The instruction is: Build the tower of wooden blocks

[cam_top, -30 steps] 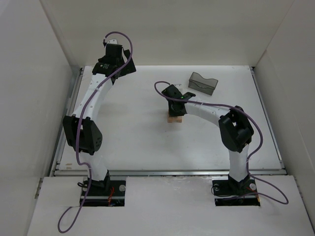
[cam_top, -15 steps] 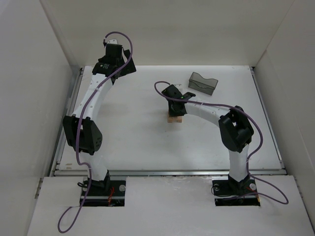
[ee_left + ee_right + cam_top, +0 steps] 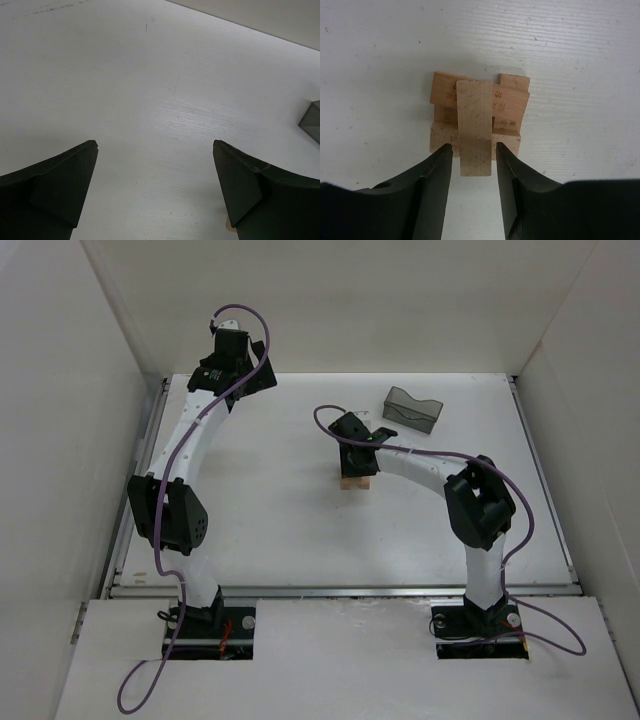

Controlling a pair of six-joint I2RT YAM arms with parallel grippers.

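Nearest us, the fingers of our right gripper stand slightly apart, flanking without pinching the top wood block, which lies between them and reaches onto the tower just beyond their tips, while our left gripper gapes wide over the table, the grey bin beyond its right finger.

Top external camera looks down from high at the near edge, covering the whole tabletop. Left wrist camera faces bare tabletop, grey bin at frame edge. Right wrist camera looks closely down on the tower. Both items also appear overhead.
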